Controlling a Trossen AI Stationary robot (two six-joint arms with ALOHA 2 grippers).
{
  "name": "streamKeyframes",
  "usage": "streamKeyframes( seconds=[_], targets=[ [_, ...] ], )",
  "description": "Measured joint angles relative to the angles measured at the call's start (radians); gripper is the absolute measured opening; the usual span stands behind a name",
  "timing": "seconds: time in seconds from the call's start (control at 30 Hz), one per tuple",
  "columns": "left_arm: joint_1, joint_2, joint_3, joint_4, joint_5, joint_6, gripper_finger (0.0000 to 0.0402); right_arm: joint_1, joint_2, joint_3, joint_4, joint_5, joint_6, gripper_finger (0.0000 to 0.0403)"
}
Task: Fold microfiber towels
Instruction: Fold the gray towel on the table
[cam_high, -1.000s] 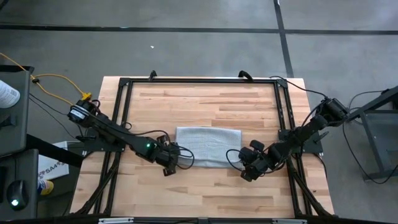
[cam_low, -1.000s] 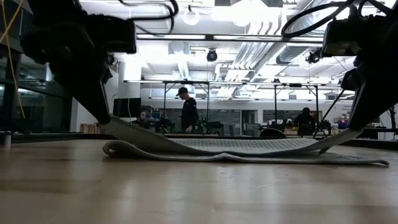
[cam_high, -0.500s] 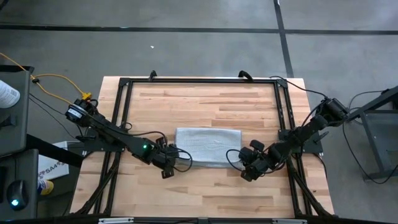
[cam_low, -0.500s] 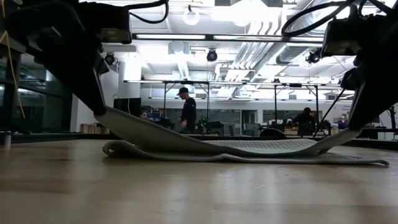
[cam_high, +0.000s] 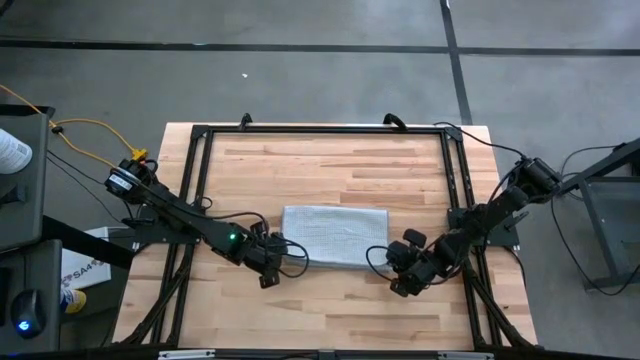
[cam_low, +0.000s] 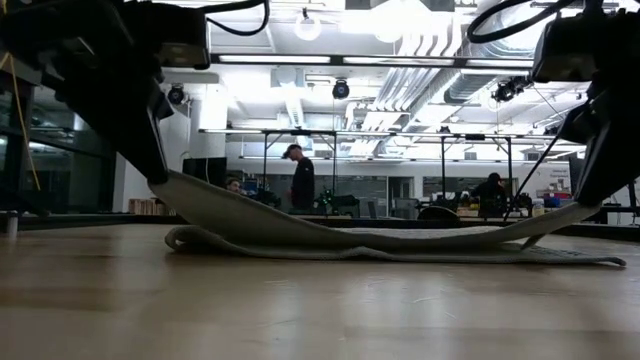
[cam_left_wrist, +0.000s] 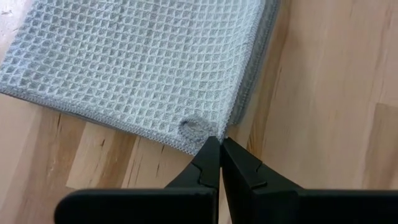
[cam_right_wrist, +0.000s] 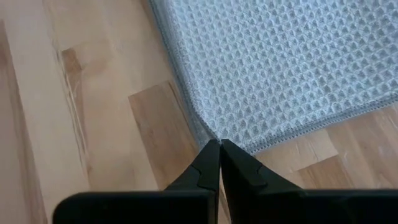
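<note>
The light grey waffle-weave microfiber towel (cam_high: 335, 236) lies in stacked layers on the middle of the wooden table (cam_high: 330, 160). My left gripper (cam_high: 293, 263) is shut on its near left corner, and my right gripper (cam_high: 382, 259) is shut on its near right corner. In the low view an upper layer (cam_low: 400, 233) sags between the two raised corners. The lower part (cam_low: 300, 248) stays flat on the wood. My left gripper pinches the towel's near left corner (cam_left_wrist: 205, 135) between its fingertips, slanting down from the near left. The corner (cam_low: 160, 180) is lifted clear and the layer slopes down from it to the table. One layer or several, I cannot tell. My right gripper pinches the towel's near right corner (cam_right_wrist: 214, 138) between its fingertips, slanting down from the near right. That corner (cam_low: 590, 208) is raised a little above the wood, lower than the left one. The layer runs from it in a shallow sag.
A black metal frame (cam_high: 320, 130) borders the table's far edge and both sides. Bare wood lies in front of and behind the towel. People stand in the room beyond the table (cam_low: 300, 180).
My left gripper has risen a little with its corner, so the lifted layer slopes more steeply at the left. My right gripper has shifted slightly toward the table's right near corner with its corner. The lower part of the towel has stayed in place.
</note>
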Motion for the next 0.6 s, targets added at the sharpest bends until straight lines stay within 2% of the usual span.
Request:
streamKeyframes(
  seconds=[0.6],
  targets=[
    [-0.030,0.000,0.000,0.004,0.001,-0.025,0.0000,-0.001,0.000,0.000,0.000,-0.033,0.018,0.0003]
  ],
)
